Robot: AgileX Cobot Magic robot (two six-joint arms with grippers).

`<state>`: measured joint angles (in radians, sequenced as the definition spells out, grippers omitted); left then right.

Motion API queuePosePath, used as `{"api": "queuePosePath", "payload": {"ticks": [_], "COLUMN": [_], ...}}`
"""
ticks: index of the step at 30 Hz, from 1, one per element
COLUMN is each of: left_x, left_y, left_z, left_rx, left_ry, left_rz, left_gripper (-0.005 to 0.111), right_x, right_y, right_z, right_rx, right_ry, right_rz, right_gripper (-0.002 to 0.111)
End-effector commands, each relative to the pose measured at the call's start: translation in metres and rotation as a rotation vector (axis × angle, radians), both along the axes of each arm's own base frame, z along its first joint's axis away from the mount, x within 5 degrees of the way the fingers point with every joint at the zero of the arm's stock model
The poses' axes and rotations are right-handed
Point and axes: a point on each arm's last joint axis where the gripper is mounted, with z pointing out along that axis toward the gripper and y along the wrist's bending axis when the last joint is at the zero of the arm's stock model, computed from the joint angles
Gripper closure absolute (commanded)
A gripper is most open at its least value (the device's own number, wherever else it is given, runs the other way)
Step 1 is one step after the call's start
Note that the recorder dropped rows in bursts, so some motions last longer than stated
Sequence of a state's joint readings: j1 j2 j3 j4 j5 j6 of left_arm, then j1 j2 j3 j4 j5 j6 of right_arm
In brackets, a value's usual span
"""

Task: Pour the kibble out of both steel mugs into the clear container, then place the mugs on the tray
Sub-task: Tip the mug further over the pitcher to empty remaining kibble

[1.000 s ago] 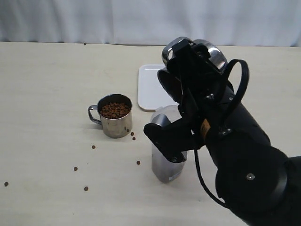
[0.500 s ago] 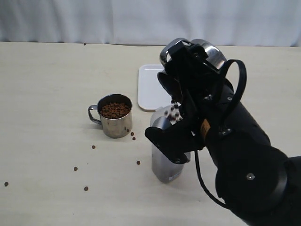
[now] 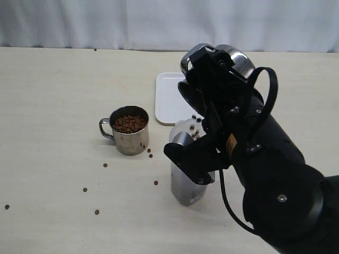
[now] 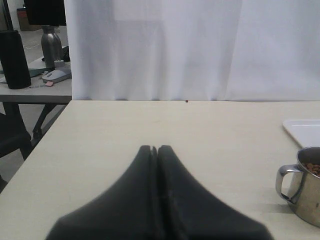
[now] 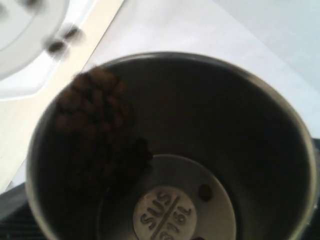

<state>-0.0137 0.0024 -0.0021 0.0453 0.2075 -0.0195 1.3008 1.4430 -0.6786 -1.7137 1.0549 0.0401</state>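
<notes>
My right gripper is shut on a steel mug, holding it tipped over the clear container. Kibble drops from the mug's lip toward the container's mouth. In the right wrist view the mug's inside fills the frame, with a clump of kibble sliding along its wall and much of the stamped bottom bare. A second steel mug, full of kibble, stands upright left of the container. The white tray lies behind the container. My left gripper is shut and empty, well above the table, apart from that mug.
Several loose pellets lie scattered on the table in front of and left of the standing mug. My right arm hides the table's right side and part of the container. A white curtain closes off the far edge.
The held mug has tipped slightly further, and kibble that was still inside a second ago now falls toward the container. The standing mug and left gripper have not moved.
</notes>
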Motion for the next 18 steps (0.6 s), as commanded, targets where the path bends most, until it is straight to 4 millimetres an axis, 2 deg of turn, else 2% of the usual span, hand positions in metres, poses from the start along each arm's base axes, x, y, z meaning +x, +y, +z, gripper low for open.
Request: {"api": "queuePosePath", "payload": {"ticks": [1,18], "left_x": [0.0000,0.0000], "left_y": [0.0000,0.0000], "left_z": [0.0004,0.0004], "left_rx": [-0.006,-0.006], "left_ry": [-0.011,-0.011], "left_rz": [0.001,0.001], "left_gripper": [0.107,0.107], "right_x": [0.0005,-0.0001], "right_y": [-0.0005,0.0011], "right_z": [0.0039,0.0054], "right_rx": [-0.017,-0.133], "right_ry": [-0.026,-0.070], "right_rz": [-0.007,0.033], "right_gripper": [0.103,0.103]}}
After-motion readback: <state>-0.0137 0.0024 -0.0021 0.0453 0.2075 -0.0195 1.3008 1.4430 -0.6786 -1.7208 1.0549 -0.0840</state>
